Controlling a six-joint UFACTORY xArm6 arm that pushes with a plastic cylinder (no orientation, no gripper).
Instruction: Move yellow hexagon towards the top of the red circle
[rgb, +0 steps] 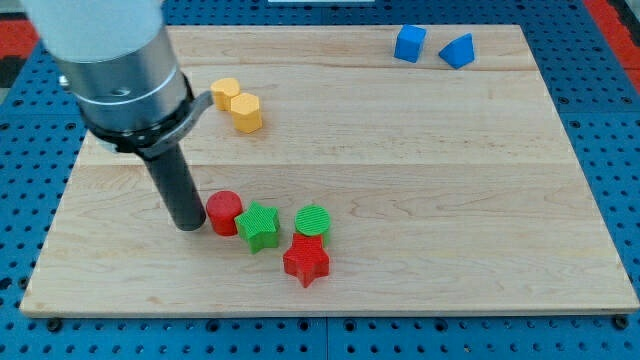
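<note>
The yellow hexagon (246, 112) lies at the board's upper left, touching a second yellow block (225, 94) just up and left of it. The red circle (224, 212) stands lower down, left of centre. My tip (189, 226) rests on the board right beside the red circle's left side, touching or nearly touching it. The tip is well below the yellow hexagon. The arm's grey body covers the board's upper left corner.
A green star (259, 225) touches the red circle's right side. A green circle (313, 221) and a red star (306, 261) sit just right of it. A blue cube (409, 43) and a blue triangle (457, 50) lie at the view's top right.
</note>
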